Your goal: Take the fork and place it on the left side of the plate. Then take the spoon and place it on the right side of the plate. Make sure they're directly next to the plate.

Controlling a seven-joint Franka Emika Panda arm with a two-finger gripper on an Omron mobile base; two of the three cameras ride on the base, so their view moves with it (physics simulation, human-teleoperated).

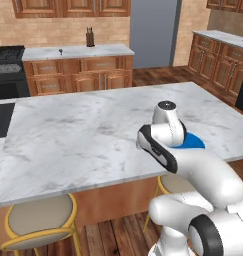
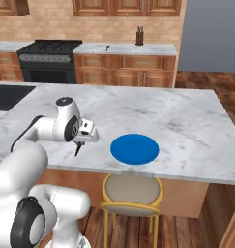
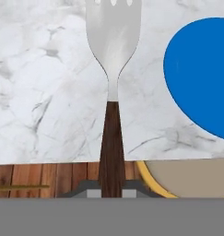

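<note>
while the gripper (image 2: 79, 144) is pinching the fork (image 3: 113, 78) by its brown handle above the marble counter (image 2: 186, 121), left of the blue plate (image 2: 135, 148), step 1 is running; next, i judge, it needs lowering directly beside the rim.

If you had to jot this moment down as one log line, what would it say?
step: carrying fork | fingers: shut on handle | position: above counter, left of plate | fork not yet set down

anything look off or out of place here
Nothing stands out. The fork is gripped by its brown handle in the gripper, held over the marble counter left of the blue plate. No spills or damage.
</note>
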